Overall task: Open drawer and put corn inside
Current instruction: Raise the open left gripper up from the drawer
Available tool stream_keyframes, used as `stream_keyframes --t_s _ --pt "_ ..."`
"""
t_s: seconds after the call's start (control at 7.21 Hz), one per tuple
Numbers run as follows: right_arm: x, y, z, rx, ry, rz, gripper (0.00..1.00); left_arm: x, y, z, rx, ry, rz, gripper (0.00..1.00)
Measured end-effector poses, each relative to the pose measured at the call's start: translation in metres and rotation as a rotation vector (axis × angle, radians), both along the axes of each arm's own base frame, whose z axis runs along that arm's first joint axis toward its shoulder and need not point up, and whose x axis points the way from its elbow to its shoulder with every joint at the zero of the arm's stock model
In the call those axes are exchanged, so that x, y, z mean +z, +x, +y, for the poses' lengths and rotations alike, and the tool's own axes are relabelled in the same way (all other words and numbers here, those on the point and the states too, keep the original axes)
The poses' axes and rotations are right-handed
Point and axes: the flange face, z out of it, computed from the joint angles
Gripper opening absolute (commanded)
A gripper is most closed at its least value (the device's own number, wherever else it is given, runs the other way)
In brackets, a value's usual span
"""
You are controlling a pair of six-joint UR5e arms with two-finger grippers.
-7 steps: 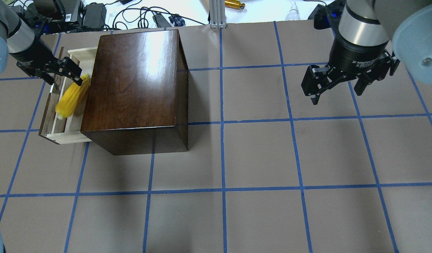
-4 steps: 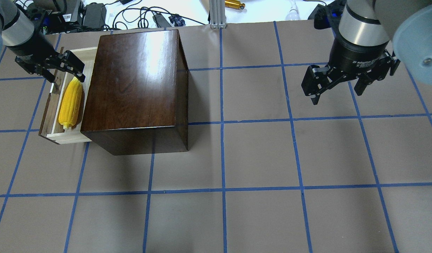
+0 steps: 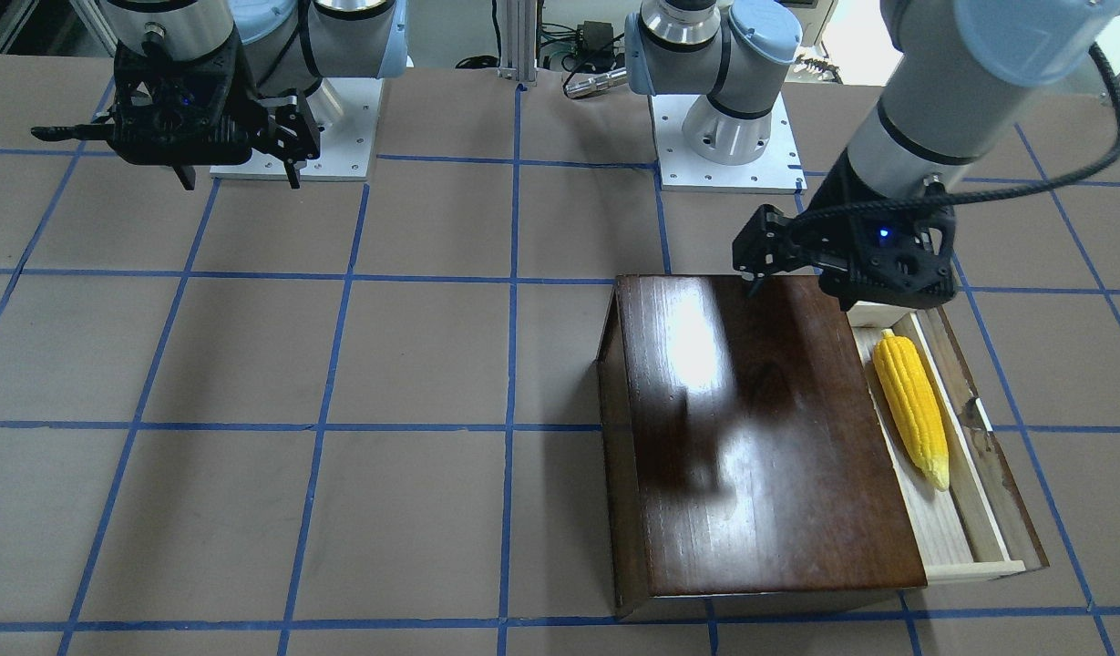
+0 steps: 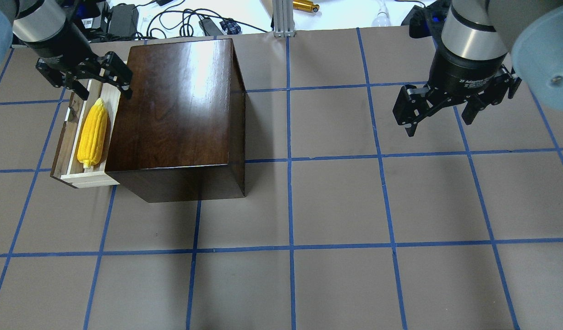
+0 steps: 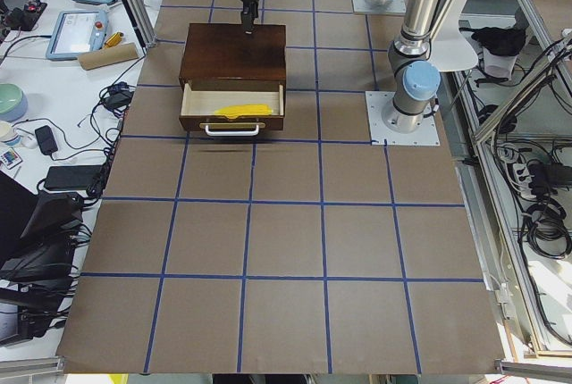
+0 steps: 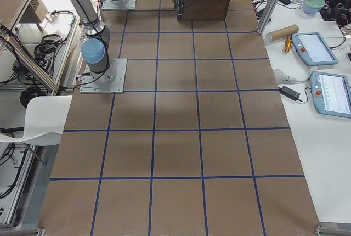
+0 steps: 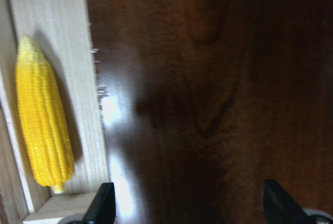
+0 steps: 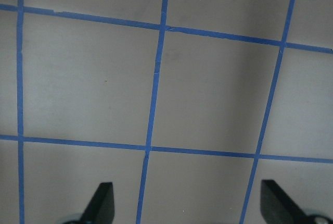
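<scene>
The yellow corn (image 4: 92,134) lies flat in the pulled-out drawer (image 4: 90,178) at the left side of the dark glossy box (image 4: 176,110). My left gripper (image 4: 106,94) is open and empty. It hovers above the drawer's far end and the box's edge, clear of the corn. In the left wrist view the corn (image 7: 41,120) lies on the pale drawer floor (image 7: 57,26) beside the box top (image 7: 218,78). The front-facing view shows the corn (image 3: 910,410) in the drawer (image 3: 976,519). My right gripper (image 4: 439,123) is open and empty, high over bare table at the right.
The table (image 4: 336,206) is brown with a blue tape grid. Cables, power bricks and a metal post (image 4: 283,18) lie beyond its far edge. The drawer's white handle (image 5: 232,130) faces the table's left end. The right wrist view shows only table (image 8: 208,88).
The corn left my left gripper and came to rest flat in the drawer. The left gripper then moved away toward the far side and over the box's edge. The right arm has not moved.
</scene>
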Motion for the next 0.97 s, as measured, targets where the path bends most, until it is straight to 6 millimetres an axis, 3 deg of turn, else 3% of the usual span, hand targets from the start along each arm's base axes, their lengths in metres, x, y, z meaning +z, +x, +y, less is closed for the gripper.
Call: stream_keyframes --t_s 0.28,0.97 --pt "0.000 0.000 0.000 0.000 0.001 0.000 1.00 0.006 -0.031 0.012 -0.018 -0.014 -0.001 1.00" --pt "0.000 0.000 0.000 0.000 0.000 0.000 1.00 0.014 -0.035 0.021 -0.009 -0.027 -0.002 1.00"
